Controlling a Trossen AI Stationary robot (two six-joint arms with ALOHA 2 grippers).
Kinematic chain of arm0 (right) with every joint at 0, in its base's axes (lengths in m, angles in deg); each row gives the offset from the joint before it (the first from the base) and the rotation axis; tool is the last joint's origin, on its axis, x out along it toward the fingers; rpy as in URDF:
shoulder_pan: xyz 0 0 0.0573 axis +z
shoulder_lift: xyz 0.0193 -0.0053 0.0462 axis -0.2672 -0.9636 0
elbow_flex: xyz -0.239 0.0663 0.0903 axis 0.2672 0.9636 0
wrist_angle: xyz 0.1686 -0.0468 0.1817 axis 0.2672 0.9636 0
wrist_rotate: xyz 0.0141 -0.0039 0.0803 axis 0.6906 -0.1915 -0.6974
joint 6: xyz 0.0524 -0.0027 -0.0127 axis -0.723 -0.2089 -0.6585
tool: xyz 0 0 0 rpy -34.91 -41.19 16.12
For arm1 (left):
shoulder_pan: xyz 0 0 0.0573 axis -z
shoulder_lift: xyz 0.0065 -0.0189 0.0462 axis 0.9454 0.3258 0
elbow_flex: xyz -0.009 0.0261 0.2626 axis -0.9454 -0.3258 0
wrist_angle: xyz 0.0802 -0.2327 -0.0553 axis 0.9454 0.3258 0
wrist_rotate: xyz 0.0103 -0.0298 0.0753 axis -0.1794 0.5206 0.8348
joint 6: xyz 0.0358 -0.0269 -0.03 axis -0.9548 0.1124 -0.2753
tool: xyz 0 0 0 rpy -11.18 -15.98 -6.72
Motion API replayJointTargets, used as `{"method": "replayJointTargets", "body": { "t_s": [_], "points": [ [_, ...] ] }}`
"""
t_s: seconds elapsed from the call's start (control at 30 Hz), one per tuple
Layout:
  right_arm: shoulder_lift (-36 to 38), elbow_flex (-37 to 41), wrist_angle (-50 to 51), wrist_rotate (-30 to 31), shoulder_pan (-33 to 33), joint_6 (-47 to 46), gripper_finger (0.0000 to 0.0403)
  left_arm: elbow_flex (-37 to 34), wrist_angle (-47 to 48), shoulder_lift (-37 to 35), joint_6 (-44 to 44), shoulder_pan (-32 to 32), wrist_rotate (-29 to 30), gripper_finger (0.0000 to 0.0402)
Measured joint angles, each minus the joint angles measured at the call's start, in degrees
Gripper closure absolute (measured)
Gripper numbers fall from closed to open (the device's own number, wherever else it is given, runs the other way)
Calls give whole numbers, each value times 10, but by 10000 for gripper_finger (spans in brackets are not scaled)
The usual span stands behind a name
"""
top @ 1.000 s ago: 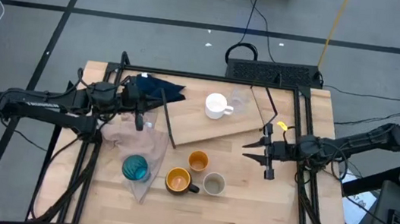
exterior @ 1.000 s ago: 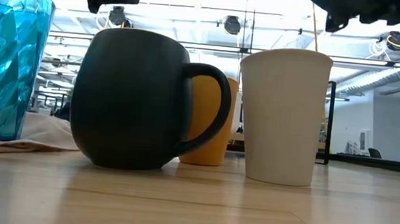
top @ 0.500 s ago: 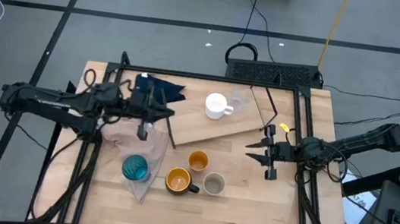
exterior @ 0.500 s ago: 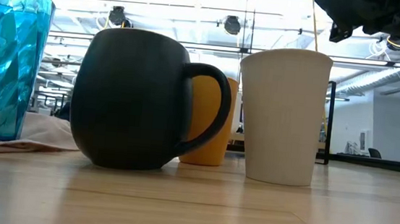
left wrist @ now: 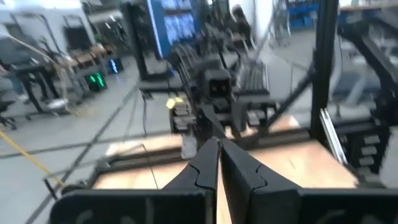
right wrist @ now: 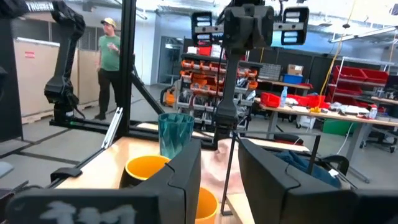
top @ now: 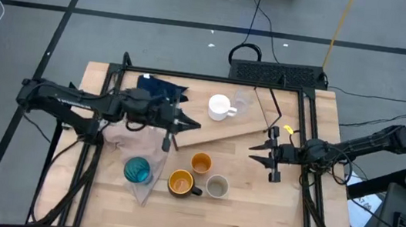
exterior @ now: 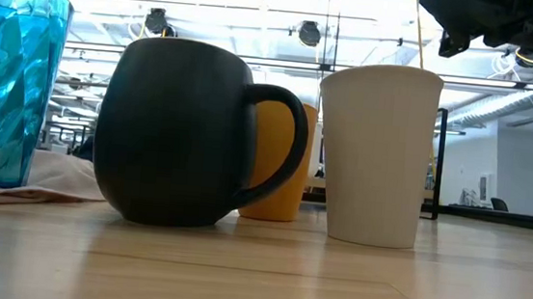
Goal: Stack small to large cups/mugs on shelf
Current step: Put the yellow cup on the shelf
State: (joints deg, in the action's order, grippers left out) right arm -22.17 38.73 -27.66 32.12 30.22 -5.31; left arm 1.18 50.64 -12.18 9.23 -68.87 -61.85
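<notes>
Moved: left end effector (top: 187, 125) has swung rightward onto the shelf's (top: 220, 131) near corner, fingers pressed together, empty.
Right end effector (top: 262, 153): part-open, empty, waiting beside the shelf.
Shelf: white handled mug (top: 220, 107) and clear cup (top: 244, 101) aboard.
Counter (top: 236, 222): small orange cup (top: 201, 163), dark mug (top: 181, 183), grey-beige cup (top: 217, 186), teal tumbler (top: 137, 170) clustered below, unsorted.

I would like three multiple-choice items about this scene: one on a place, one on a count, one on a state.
1. Where is the white mug?
A. on the shelf
B. on the pinkish cloth
C. on the floor

2. How many cups stand on the shelf?
A. none
B. two
C. five

3. How is the left gripper?
A. holding the teal tumbler
B. shut, holding nothing
C. wide open

Key: 1 A, it stands on the board. 2 B, the white mug and clear cup. 3 B, its fingers meet, empty.
</notes>
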Motion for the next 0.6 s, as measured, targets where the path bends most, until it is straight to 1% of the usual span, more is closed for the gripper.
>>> {"method": "replayJointTargets", "body": {
  "t_s": [0.1, 0.23, 0.3, 0.47, 0.6],
  "points": [
    [0, 0, 10, 0, 0, 0, 303, 37, 68, 30, -16, 8, -13, 380],
    [0, 0, 20, 0, 0, 0, 303, 91, 153, 65, -10, 15, -9, 370],
    [0, 0, 26, 0, 0, -4, 303, 116, 204, 78, 13, 15, -6, 350],
    [0, 0, 41, 0, 0, -10, 303, 168, 276, 106, 64, 13, 8, 281],
    [0, 0, 47, 0, 0, -10, 303, 178, 314, 121, 100, 13, 11, 247]
  ]
}}
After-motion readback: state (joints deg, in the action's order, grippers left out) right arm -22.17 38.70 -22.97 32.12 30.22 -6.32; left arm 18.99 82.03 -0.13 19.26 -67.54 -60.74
